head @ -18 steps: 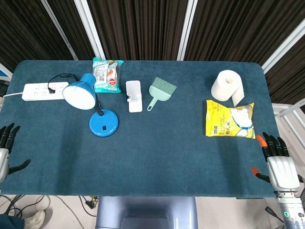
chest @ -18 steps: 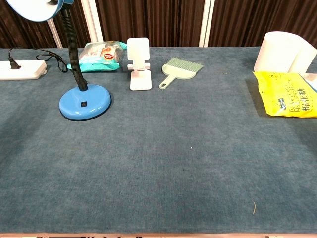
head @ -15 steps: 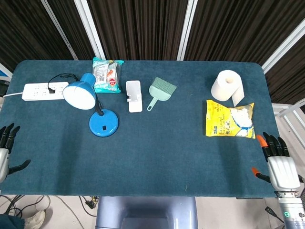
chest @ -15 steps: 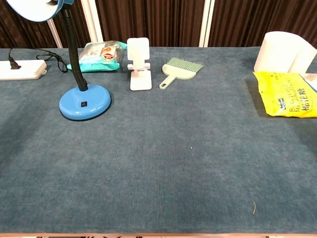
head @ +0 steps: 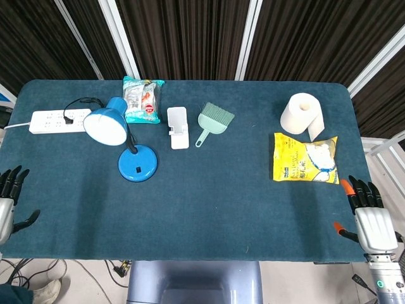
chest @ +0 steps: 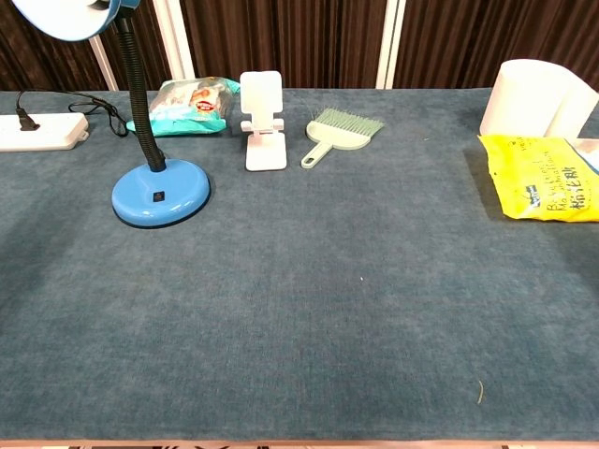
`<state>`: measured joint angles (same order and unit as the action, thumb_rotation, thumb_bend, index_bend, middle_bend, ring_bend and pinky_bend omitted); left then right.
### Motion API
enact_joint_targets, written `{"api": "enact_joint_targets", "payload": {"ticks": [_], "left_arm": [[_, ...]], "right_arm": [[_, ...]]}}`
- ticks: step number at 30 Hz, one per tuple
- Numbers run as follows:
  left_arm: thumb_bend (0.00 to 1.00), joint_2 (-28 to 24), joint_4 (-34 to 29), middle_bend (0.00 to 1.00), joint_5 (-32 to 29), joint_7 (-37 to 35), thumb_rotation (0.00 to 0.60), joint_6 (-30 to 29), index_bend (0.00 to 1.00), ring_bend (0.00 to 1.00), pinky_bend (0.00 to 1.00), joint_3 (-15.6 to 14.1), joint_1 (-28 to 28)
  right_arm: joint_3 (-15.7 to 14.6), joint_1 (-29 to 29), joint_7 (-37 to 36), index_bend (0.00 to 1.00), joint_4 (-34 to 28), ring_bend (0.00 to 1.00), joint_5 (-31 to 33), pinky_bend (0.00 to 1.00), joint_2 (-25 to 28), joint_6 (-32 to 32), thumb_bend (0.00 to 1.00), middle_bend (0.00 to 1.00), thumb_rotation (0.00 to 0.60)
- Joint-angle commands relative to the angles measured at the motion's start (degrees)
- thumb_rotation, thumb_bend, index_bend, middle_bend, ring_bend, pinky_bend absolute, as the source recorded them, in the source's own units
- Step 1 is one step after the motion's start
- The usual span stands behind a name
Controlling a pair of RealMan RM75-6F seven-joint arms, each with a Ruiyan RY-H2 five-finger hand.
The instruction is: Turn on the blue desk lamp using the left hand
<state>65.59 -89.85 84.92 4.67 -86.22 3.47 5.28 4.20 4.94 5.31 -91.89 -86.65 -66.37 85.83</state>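
Observation:
The blue desk lamp stands at the table's left on a round blue base (head: 137, 163) (chest: 160, 193) with a small black switch on top. A black gooseneck carries its shade (head: 105, 122), whose white inside looks unlit. My left hand (head: 7, 202) hovers off the table's left front corner, fingers spread, holding nothing, well away from the lamp. My right hand (head: 367, 214) is at the right front corner, fingers apart and empty. Neither hand shows in the chest view.
A white power strip (head: 56, 120) with the lamp's plug lies at the far left. Behind the lamp are a teal snack packet (head: 141, 99), a white phone stand (head: 178, 126) and a green brush (head: 213, 120). A paper roll (head: 303, 114) and yellow bag (head: 305, 158) sit right.
My left hand has slipped slightly lower and further off the left edge. Everything else stays as it was.

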Motion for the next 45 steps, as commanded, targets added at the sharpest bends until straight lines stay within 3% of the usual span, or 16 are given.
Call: {"api": "enact_joint_targets", "payload": {"ticks": [1, 5, 7, 9, 13, 19, 23, 27, 33, 45], "left_arm": [[0.21, 0.36, 0.41, 0.0, 0.1, 0.08, 0.6, 0.44, 0.01, 0.0, 0.0, -0.1, 0.27], [0.21, 1.08, 0.99, 0.0, 0.27, -0.13, 0.6, 1.1, 0.01, 0.0, 0.01, -0.14, 0.75], [0.21, 1.97, 1.34, 0.02, -0.29, 0.1, 0.6, 1.0, 0.01, 0.01, 0.08, 0.33, 0.88], [0.21, 3.66, 2.17, 0.1, -0.45, 1.31, 0.6, 0.09, 0.02, 0.07, 0.23, 1.1, 1.11], [0.29, 6.16, 2.93, 0.39, 0.17, 2.74, 0.6, 2.92, 0.03, 0.31, 0.49, 1.21, 3.46], [0.54, 7.82, 0.21, 0.64, -1.2, 7.38, 0.6, 11.27, 0.07, 0.53, 0.67, 2.26, 9.15], [0.61, 10.14, -1.31, 0.71, -5.28, 11.94, 0.6, 16.17, 0.07, 0.61, 0.73, 3.32, 12.0], [0.61, 13.89, -2.16, 0.73, -12.1, 16.57, 0.6, 21.74, 0.07, 0.63, 0.73, 5.19, 15.58], [0.62, 18.04, -0.59, 0.75, -16.92, 20.49, 0.6, 24.85, 0.06, 0.64, 0.73, 6.31, 19.05], [0.62, 23.0, 3.9, 0.75, -21.33, 21.09, 0.6, 27.78, 0.05, 0.65, 0.74, 6.88, 22.82]], "right_arm": [[0.05, -0.12, 0.29, 0.06, -0.19, 0.04, 0.06, 0.04, 0.06, 0.24, 0.25, 0.02, 0.6], [0.23, -0.45, 0.26, 0.06, -0.39, 0.04, 0.11, 0.04, 0.1, 1.0, 0.25, 0.02, 0.6], [0.23, -0.5, 0.53, 0.06, -0.5, 0.04, 0.26, 0.04, 0.05, 0.99, 0.25, 0.02, 0.6], [0.25, -0.5, 0.78, 0.06, -0.56, 0.04, 0.53, 0.04, -0.02, 0.8, 0.25, 0.02, 0.6], [0.62, -0.34, 0.91, 0.06, -0.38, 0.04, 1.38, 0.04, -0.48, 0.39, 0.25, 0.02, 0.6], [0.8, -0.55, 0.98, 0.06, -0.21, 0.04, 1.79, 0.04, -0.41, 0.66, 0.25, 0.02, 0.6], [0.9, -0.61, 1.16, 0.06, -0.21, 0.04, 1.89, 0.04, -0.3, 0.78, 0.25, 0.02, 0.6], [0.77, -0.66, 1.69, 0.06, -0.1, 0.04, 2.26, 0.04, -0.34, 0.41, 0.25, 0.02, 0.6], [0.66, -0.62, 2.17, 0.06, -0.06, 0.04, 2.3, 0.04, -0.45, 0.17, 0.25, 0.02, 0.6], [0.99, -0.87, 2.16, 0.06, 0.07, 0.04, 2.48, 0.04, -0.46, 0.84, 0.25, 0.02, 0.6]]}}
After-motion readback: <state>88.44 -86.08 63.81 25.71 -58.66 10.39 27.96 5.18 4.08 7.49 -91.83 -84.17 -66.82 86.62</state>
